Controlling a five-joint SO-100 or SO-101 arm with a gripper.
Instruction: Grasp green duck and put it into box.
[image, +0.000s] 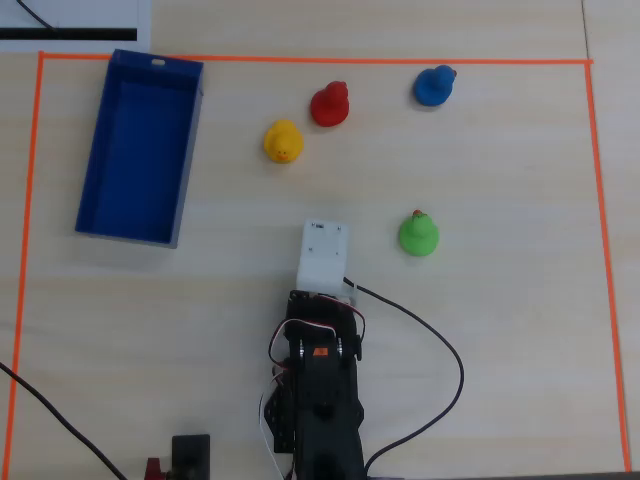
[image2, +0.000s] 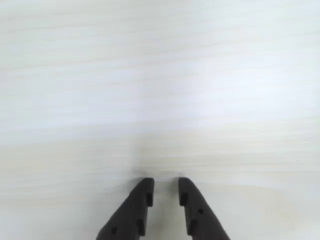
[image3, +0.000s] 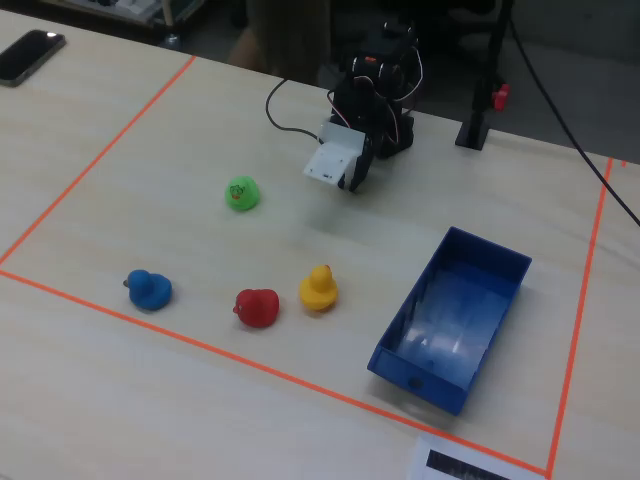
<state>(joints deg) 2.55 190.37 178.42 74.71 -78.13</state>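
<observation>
Both black fingers sit slightly apart in the wrist view, gripping nothing, with only bare pale wood table between and ahead of them. Seen from overhead, the gripper hangs tucked under its white wrist block, and the green duck stands near it on the right, untouched. Farther up are 3 more: yellow duck, red duck, blue duck. Well apart at upper left lies the box, inside the orange tape border.

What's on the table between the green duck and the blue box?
In the overhead view, only the arm's white wrist block sits between green duck and box; otherwise bare tabletop.
</observation>
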